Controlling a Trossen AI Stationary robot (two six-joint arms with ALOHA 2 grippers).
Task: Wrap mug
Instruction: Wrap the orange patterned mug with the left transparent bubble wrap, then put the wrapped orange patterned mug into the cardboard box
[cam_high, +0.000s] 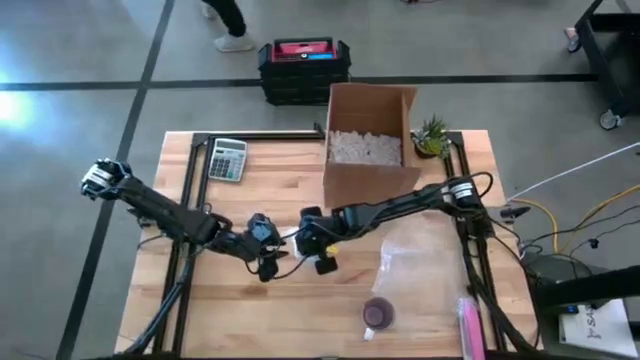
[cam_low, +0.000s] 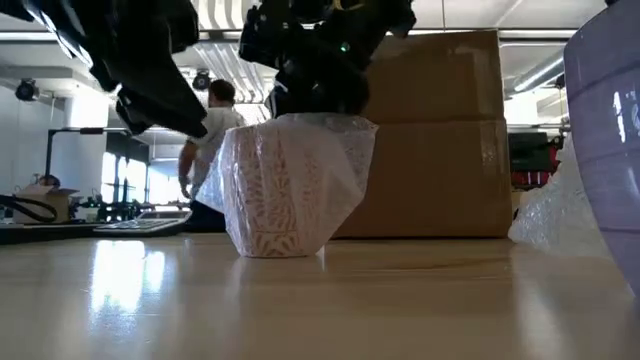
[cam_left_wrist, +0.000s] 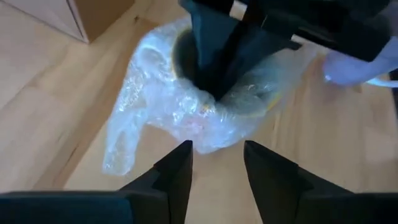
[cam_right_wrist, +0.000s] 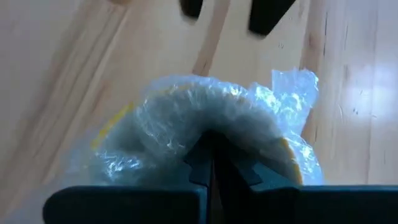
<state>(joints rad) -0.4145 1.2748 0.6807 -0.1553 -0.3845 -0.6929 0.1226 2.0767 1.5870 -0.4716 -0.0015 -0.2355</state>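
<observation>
Mug (cam_low: 290, 185), draped in bubble wrap (cam_left_wrist: 155, 106), stands mid-surface before the box (cam_high: 368, 140). Your right hand (cam_right_wrist: 210, 163) is clenched inside its wrapped mouth; left hand (cam_left_wrist: 216, 163) waits released. Lift carelessly and the wrap could slip off.

Overhead, table-level, two close wrist views — all on wrapped mug (cam_low: 290, 185)

Bright overhead light; tabletop (cam_low: 300, 300) glare; wrist views perhaps blurred.
</observation>
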